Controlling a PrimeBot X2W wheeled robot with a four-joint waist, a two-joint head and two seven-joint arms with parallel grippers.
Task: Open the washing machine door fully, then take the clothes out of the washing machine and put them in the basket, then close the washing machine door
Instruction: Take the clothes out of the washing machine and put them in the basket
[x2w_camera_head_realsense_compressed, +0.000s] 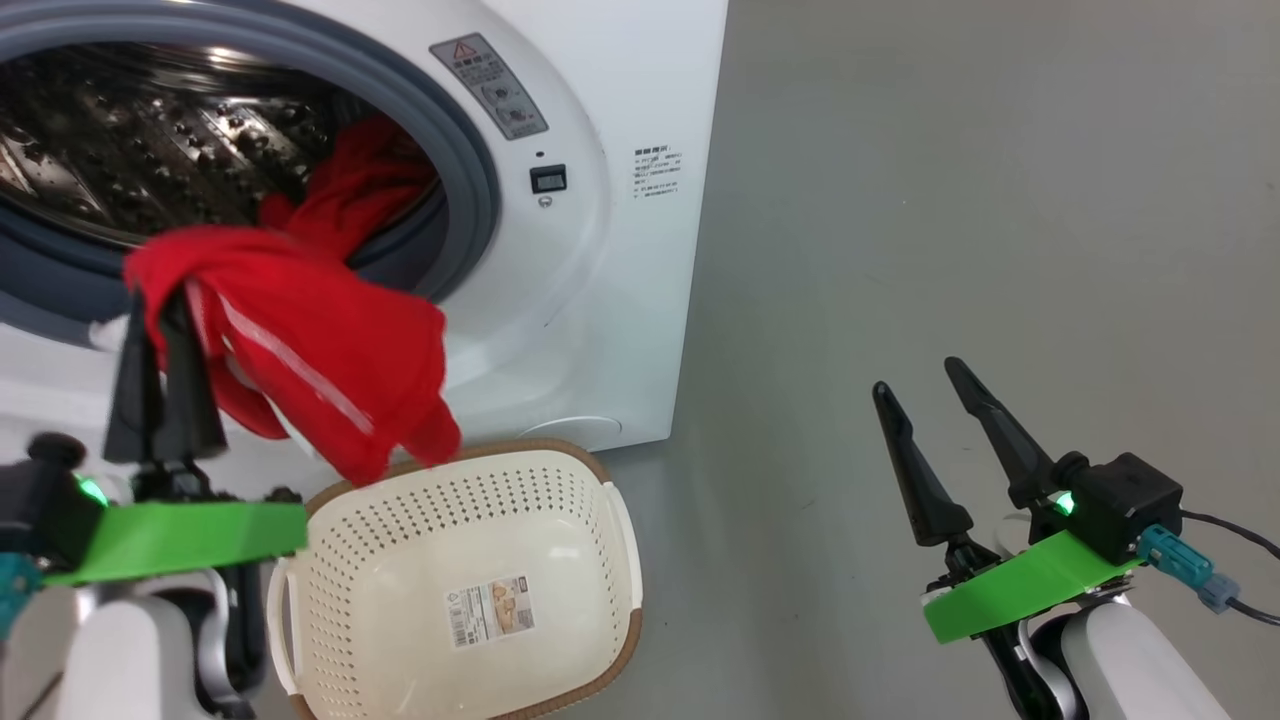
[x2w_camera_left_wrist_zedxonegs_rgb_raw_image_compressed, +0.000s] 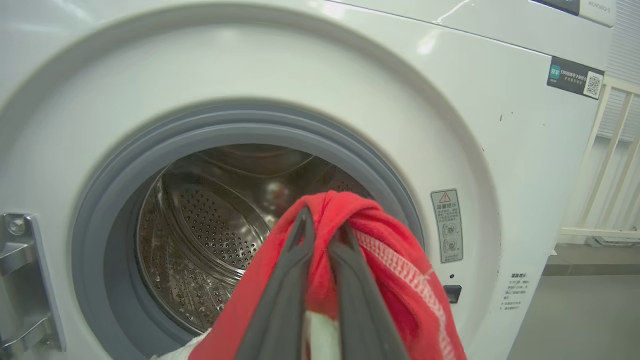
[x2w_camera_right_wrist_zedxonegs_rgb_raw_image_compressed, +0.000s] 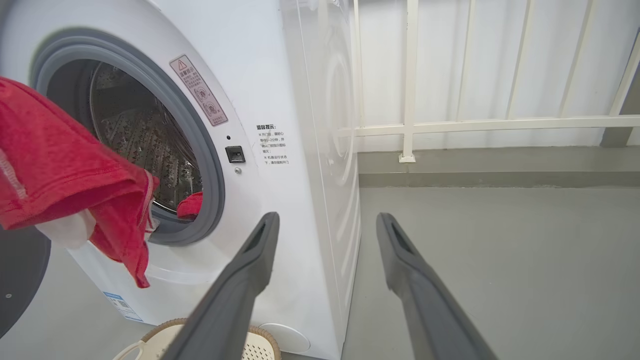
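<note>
One red white-trimmed garment (x2w_camera_head_realsense_compressed: 320, 350) clamped in left end effector (x2w_camera_head_realsense_compressed: 158, 305), right end effector (x2w_camera_head_realsense_compressed: 916, 378) spread

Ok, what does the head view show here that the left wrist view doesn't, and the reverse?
Head view adds the basket and the open right hand. Left wrist view adds the metal hinge beside the opening and a dark QR label near the top corner. Both share the washing machine, its steel drum, and the left hand shut on the red clothes.
</note>
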